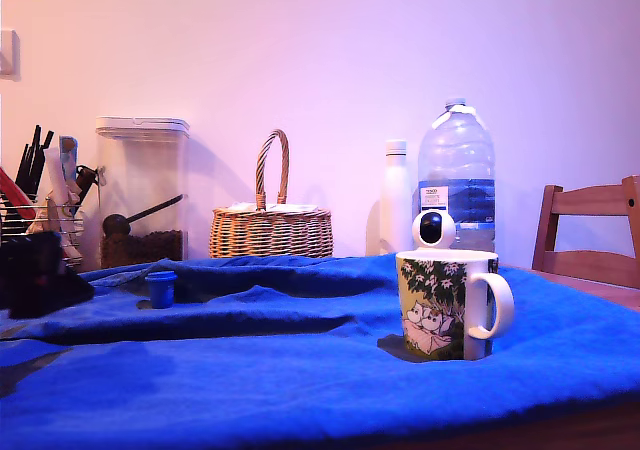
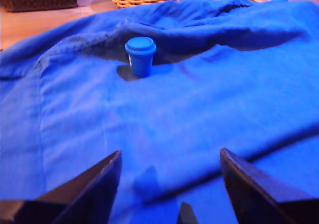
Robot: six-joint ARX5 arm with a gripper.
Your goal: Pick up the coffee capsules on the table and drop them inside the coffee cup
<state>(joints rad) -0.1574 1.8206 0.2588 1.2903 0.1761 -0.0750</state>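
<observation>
**Coffee capsule: one blue pod standing ahead of spread jaws**

Coffee capsule (image 2: 140,56), bright blue, one item visible to us; a second pod is not to be found in either view.

Gripper (image 2: 169,171): the wrist view shows the two dark fingers (image 2: 94,184) spread wide, with only blue cloth between them. We record it as holding nothing. In the exterior view the arm is a dark mass at the far left edge, and its jaws cannot be made out there.

Relation to the jaws: the capsule lies straight ahead of the gap and well apart from the fingertips, a little toward the finger on the wrist view's left side. It stands upright, wide rim uppermost, long axis vertical, in a shallow hollow between folds of cloth. We judge the coming move to be a forward reach with a slight sideways correction, the jaws closing across the tapered body below the rim.

Table (image 1: 600,288): wood, draped in a wrinkled blue cloth (image 1: 300,370).

Coffee cup (image 1: 447,304): white mug with a leafy cartoon print, upright, handle toward the exterior view's right. It stands well apart from the capsule, which sits at that view's left.

Far side: wicker basket (image 1: 270,225), clear storage jar (image 1: 142,192), water bottle (image 1: 457,175).
</observation>
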